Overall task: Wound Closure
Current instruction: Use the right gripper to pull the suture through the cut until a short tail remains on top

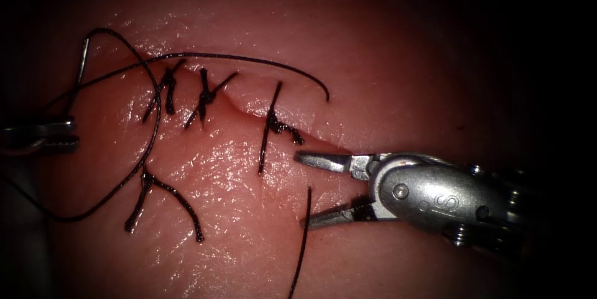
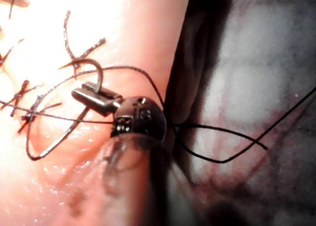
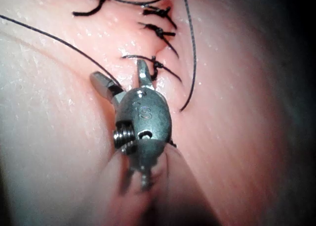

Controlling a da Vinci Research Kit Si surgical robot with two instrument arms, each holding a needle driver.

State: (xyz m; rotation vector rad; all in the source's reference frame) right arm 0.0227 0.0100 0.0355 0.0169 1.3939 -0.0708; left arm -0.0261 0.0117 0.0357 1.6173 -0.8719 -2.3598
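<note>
Endoscope view: left tool [image 1: 59, 135] is gripping the needle [image 1: 83, 63] near its middle, clear of the tissue [image 1: 385, 56], left of the cut [image 1: 249, 109]. Right tool [image 1: 317, 188] is hanging wide apart, empty; I'd keep the thread [image 1: 249, 58] slack-free.

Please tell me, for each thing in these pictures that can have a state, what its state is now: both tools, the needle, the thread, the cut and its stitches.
left tool: jaws shut on the needle.
right tool: jaws open, holding nothing, at the right end of the cut.
needle: out of the tissue, held near its middle, left of the cut.
thread: slack, looping over the tissue.
cut: closed by knotted stitches except at its right end.
stitches: tied, tails cut.
</note>
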